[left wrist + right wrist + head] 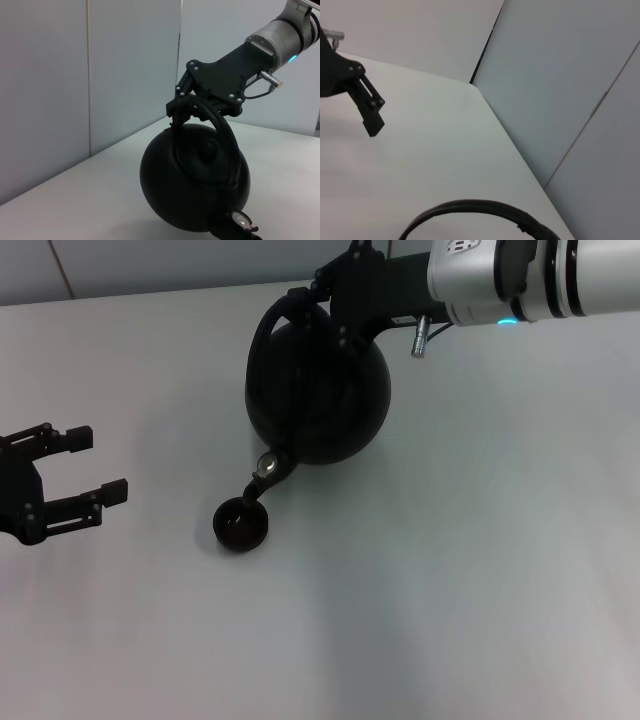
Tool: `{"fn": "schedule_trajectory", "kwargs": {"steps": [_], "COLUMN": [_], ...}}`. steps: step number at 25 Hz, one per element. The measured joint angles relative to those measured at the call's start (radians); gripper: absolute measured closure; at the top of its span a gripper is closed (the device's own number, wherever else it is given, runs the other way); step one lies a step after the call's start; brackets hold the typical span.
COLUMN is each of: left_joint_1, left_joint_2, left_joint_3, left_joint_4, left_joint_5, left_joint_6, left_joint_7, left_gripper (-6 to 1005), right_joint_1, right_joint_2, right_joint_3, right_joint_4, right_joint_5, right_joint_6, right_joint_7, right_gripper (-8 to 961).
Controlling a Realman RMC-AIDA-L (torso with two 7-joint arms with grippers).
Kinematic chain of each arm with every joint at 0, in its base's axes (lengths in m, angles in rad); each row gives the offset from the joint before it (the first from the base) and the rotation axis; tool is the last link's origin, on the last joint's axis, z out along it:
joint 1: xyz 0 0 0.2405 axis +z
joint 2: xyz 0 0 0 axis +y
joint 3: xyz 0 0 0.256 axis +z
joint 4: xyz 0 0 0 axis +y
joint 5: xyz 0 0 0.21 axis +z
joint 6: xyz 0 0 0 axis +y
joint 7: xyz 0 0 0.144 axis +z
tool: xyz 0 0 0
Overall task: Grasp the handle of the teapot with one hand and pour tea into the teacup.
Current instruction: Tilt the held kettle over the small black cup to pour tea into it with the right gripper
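The black teapot (pixel 320 405) is lifted and tilted, its short spout (pixel 268 470) pointing down just over the rim of the tiny black teacup (pixel 240 525) on the white table. My right gripper (pixel 322 295) is shut on the top of the arched handle (pixel 268 325). The left wrist view shows this grip (pixel 192 107) on the handle (pixel 225 135) above the teapot (pixel 185 195) and its knobbed lid. In the right wrist view an arc of the handle (pixel 470 206) and my left gripper show. My left gripper (pixel 98 464) is open and empty, to the left of the cup. I cannot see any liquid.
The white table (pixel 450 590) runs to its far edge by grey wall panels (pixel 125 75). A table corner (pixel 472 84) shows in the right wrist view. A silver connector (pixel 420 337) sticks out of the right wrist.
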Motion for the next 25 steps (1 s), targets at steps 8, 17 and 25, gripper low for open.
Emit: {"fn": "schedule_trajectory", "kwargs": {"steps": [8, 17, 25], "left_joint_1": [0.0, 0.0, 0.002], "left_joint_2": [0.001, 0.002, 0.003], "left_joint_3": [0.0, 0.0, 0.0], "left_joint_4": [0.0, 0.0, 0.0], "left_joint_5": [0.001, 0.001, 0.001], "left_joint_6": [-0.005, -0.005, -0.005], "left_joint_7": [0.001, 0.001, 0.001], "left_gripper": [215, 215, 215], "right_joint_1": [0.007, 0.014, 0.014], "right_joint_2": [0.0, 0.0, 0.0], "right_joint_3": [-0.016, -0.059, -0.063], "right_joint_4": [-0.006, -0.007, -0.014], "right_joint_5": [-0.016, -0.019, -0.019], "right_joint_6": [0.014, 0.052, 0.053], "right_joint_7": [0.006, 0.006, 0.003], "right_gripper": [840, 843, 845]}}
